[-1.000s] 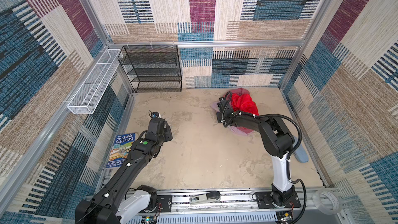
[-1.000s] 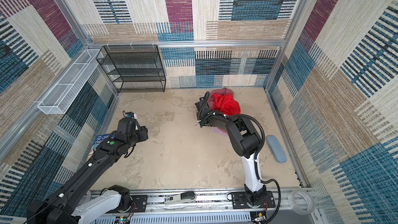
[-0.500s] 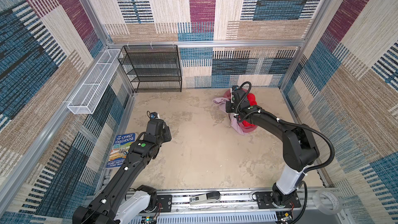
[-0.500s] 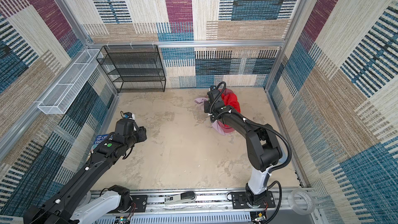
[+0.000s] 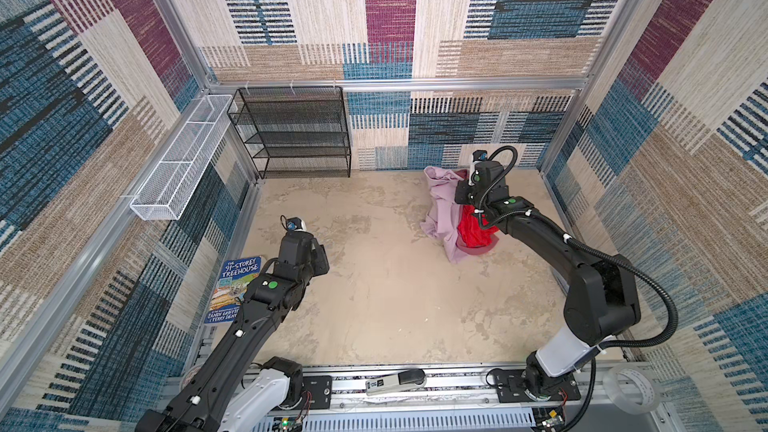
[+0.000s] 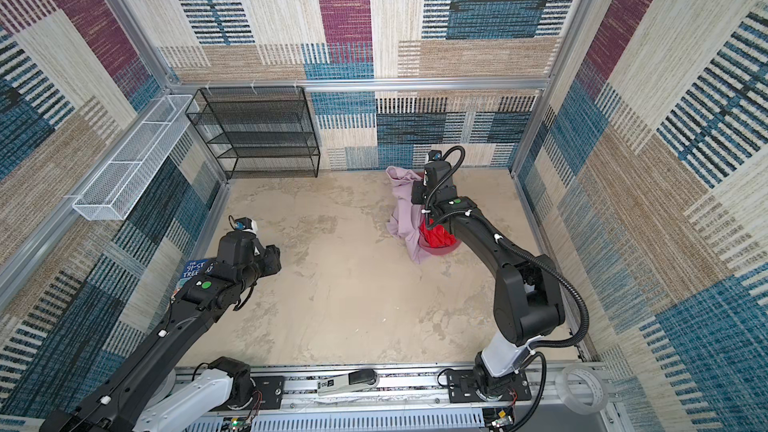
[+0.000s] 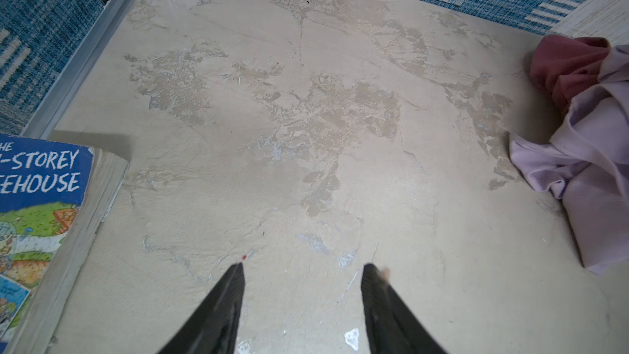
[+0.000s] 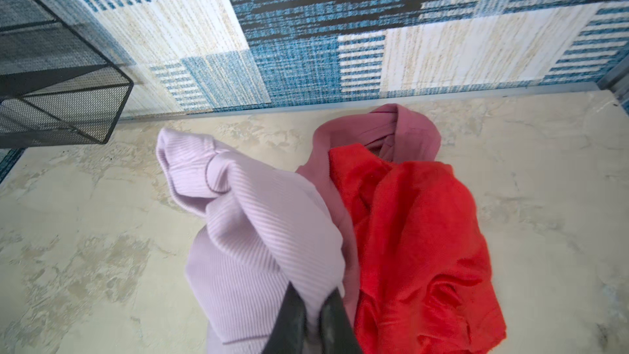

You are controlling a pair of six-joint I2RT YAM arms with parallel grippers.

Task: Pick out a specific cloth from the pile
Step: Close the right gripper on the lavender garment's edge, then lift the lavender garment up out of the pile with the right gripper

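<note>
The pile (image 5: pixel 473 238) lies at the back right of the floor: a bright red cloth (image 8: pixel 415 233) on a dusty-rose cloth (image 8: pixel 408 131). The cloth (image 8: pixel 258 219), pale lilac and finely ribbed, hangs in long folds from my right gripper (image 8: pixel 315 289), which is shut on a pinch of it. In both top views the cloth (image 5: pixel 442 209) (image 6: pixel 405 209) drapes down the left side of the red one, its lower end on the floor. My left gripper (image 7: pixel 303 269) is open and empty over bare floor, well left of the pile (image 7: pixel 571 69).
A blue book (image 5: pixel 235 288) lies by the left wall beside my left arm. A black mesh shelf (image 5: pixel 299 135) stands at the back wall, and a white wire basket (image 5: pixel 178 164) hangs on the left wall. A tape roll (image 5: pixel 629 388) sits at the front right.
My right gripper has risen and moved right, toward the back wall, drawing the lilac cloth up off the pile. The left arm has hardly moved.
</note>
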